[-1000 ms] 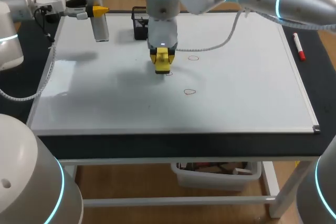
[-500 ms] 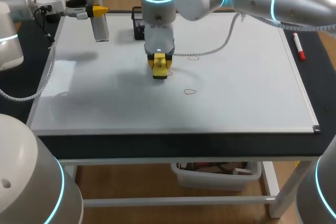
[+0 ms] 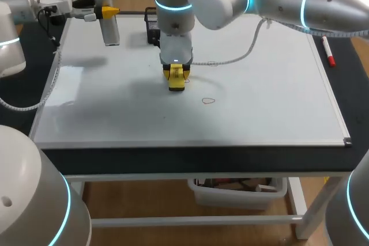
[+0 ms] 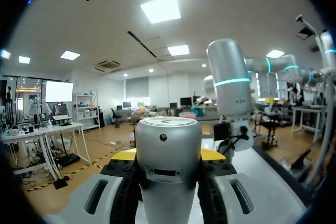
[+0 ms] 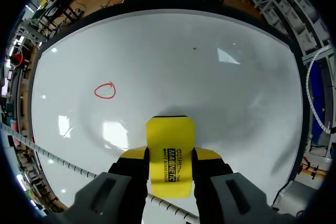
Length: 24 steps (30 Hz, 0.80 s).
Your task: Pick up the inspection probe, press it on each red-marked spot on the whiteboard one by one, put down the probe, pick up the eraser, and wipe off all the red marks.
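My right gripper [image 3: 176,75] is shut on the yellow eraser [image 3: 176,80], pressed flat on the whiteboard [image 3: 259,119] left of its middle. In the right wrist view the eraser [image 5: 169,142] sits between the fingers of the gripper [image 5: 169,157], with a red circle mark [image 5: 105,91] ahead of it. Two red circles show on the board [image 3: 209,100] [image 3: 212,63]; a trace of a third peeks out beside the eraser. My left gripper [image 3: 106,11] is shut on the silver inspection probe [image 3: 110,30] over the board's far left corner. The probe [image 4: 168,145] stands between the fingers of that gripper [image 4: 168,157].
A black mesh holder [image 3: 152,27] stands at the board's far edge, just behind my right wrist. A red marker [image 3: 327,51] lies on the dark table right of the board. A white cable [image 3: 242,53] hangs from my right arm over the board.
My right gripper has slid the eraser a little toward the near side and left, with the mark still just right of it. The left arm with the probe has not moved.
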### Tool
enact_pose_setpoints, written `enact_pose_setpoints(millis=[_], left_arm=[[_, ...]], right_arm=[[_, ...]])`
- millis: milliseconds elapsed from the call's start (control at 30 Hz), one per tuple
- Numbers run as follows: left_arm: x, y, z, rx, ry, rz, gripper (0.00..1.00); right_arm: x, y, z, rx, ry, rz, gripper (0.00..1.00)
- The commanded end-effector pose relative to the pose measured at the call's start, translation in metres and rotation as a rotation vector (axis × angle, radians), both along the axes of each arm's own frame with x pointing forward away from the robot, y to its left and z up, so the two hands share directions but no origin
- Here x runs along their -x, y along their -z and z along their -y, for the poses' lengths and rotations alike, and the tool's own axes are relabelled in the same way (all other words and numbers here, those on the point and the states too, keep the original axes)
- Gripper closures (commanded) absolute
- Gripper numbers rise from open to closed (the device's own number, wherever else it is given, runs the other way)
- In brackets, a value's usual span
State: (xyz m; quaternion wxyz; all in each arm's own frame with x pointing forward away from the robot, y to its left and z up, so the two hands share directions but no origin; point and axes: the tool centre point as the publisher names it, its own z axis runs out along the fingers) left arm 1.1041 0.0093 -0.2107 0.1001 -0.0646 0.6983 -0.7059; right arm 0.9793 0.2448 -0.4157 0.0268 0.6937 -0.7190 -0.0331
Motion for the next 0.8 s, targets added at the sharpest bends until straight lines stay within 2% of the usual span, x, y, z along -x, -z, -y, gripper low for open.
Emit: enact_pose_setpoints(millis=[33,267,800], left_arm=[[0.0,0.0,0.0,0.002,0.001,0.002,1.0],[0.0,0.0,0.0,0.002,0.001,0.002,1.0],[0.0,0.0,0.0,0.002,0.001,0.002,1.0]], right_arm=[[0.0,0.003,0.003,-0.004,0.001,0.0,1.0],[0.003,0.007,0.009,0.001,0.013,-0.001,1.0],[0.006,0.008,0.048,0.021,0.095,0.011,1.0]])
